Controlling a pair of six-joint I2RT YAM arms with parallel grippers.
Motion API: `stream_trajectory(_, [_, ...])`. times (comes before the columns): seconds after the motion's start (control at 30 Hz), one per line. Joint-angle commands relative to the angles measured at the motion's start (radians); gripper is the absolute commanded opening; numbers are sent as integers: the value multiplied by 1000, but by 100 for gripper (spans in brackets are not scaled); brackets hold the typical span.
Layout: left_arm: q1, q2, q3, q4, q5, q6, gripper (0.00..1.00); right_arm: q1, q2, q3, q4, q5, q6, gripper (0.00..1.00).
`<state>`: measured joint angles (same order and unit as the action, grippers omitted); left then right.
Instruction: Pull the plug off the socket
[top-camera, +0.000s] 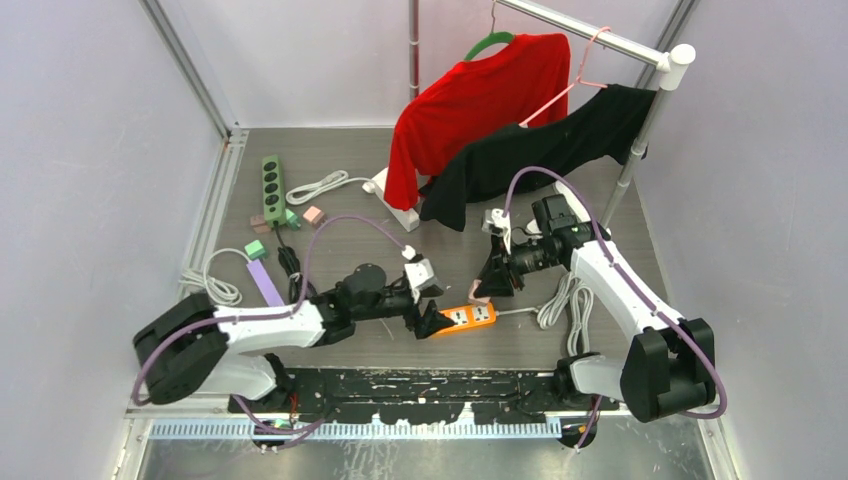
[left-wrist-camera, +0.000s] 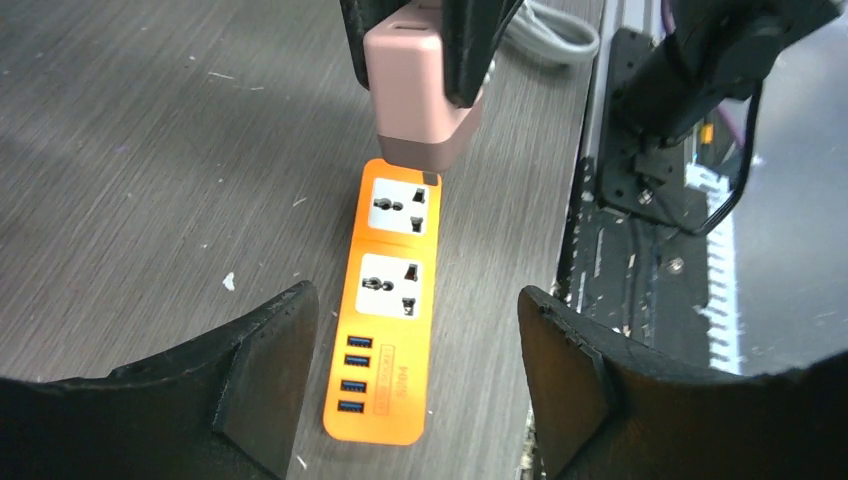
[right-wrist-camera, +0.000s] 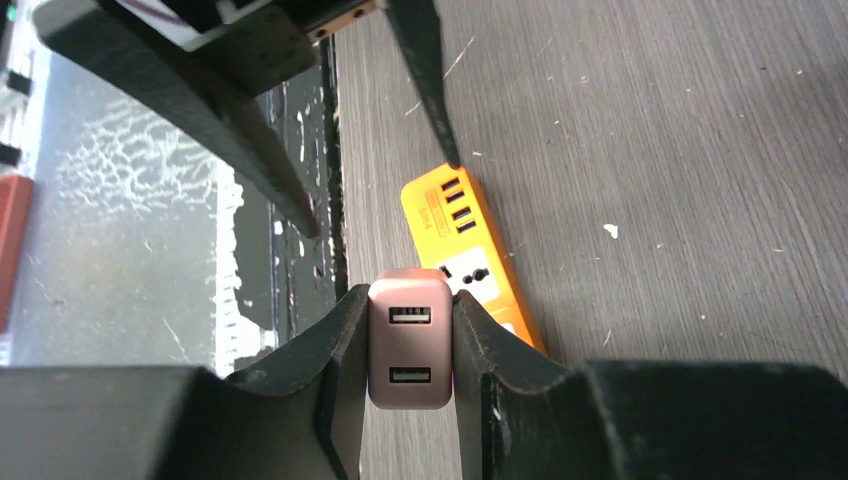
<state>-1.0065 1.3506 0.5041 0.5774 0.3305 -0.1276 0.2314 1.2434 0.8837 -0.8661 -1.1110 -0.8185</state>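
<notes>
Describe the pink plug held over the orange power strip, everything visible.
The pink plug is a boxy, round-cornered block, seemingly matte rose plastic, with two USB ports on its top face. The right gripper clamps its two sides. It is held upright above the socket end of the orange power strip, its base clear of the strip's surface; it is not plugged in.

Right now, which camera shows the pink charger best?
Right wrist view: the pink charger sits centred, both USB ports visible, pinched in the right gripper. The left wrist view shows its side above the orange power strip; the top view, only a speck.
</notes>
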Motion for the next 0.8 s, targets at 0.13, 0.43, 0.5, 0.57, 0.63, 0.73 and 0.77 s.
stream_trajectory(0.13, [3,-240,42,-243,-232,-306,74,-5,15,-8,319,-2,564,7])
stream_trajectory(0.43, [-127,-237,270,-535,-512,-362,69,-5,62,12,325,9,650,9])
stream_trajectory(0.5, [-180,-192,347,-628,-631,-348,68,-4,65,10,331,7,657,12])
stream_trajectory(0.57, [-212,-140,408,-689,-676,-333,68,-5,68,12,332,8,659,13])
stream_trajectory(0.63, [-232,-95,447,-702,-679,-328,68,-6,68,13,332,8,659,13])
stream_trajectory(0.73, [-254,-15,494,-685,-676,-328,67,-5,68,13,332,9,659,14])
stream_trajectory(0.77, [-261,6,512,-683,-678,-327,67,-5,69,11,332,8,659,14])
